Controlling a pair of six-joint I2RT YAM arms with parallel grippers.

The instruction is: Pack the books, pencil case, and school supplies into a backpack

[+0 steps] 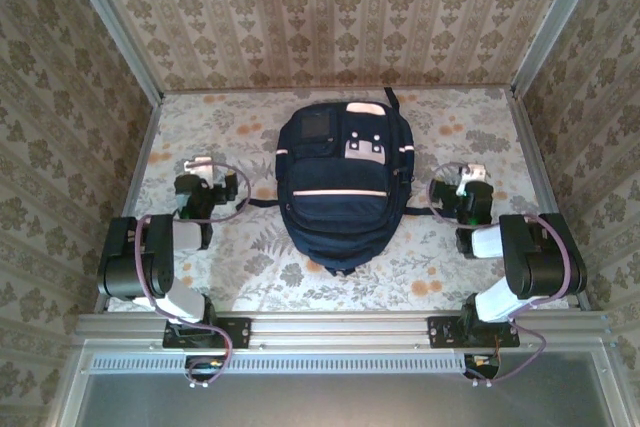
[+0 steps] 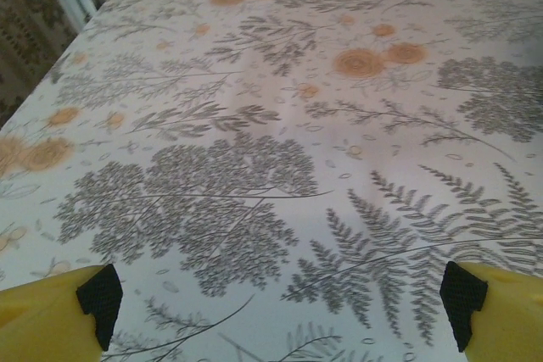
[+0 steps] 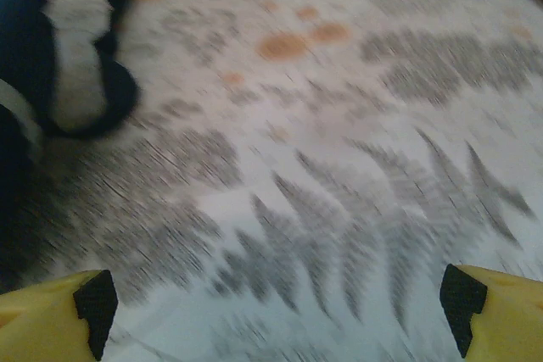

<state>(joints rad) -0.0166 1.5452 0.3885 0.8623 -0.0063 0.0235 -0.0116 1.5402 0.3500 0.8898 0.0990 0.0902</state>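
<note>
I have both claws spread wide, holding nothing. My left claw (image 1: pixel 203 163) sits low over the flowered tabletop (image 1: pixel 250 262), its yellow fingers (image 2: pixel 51 315) far apart with patterned tabletop between them. The backpack (image 1: pixel 342 187) lies flat just to the right of that claw and just to the left of my right claw (image 1: pixel 468 177), between the two and touching neither. The right wrist picture is blurred. In it, navy fabric and a pale strap (image 3: pixel 78 57) with dark edging lie ahead and to the left of the claw, well clear of its parted tips.
</note>
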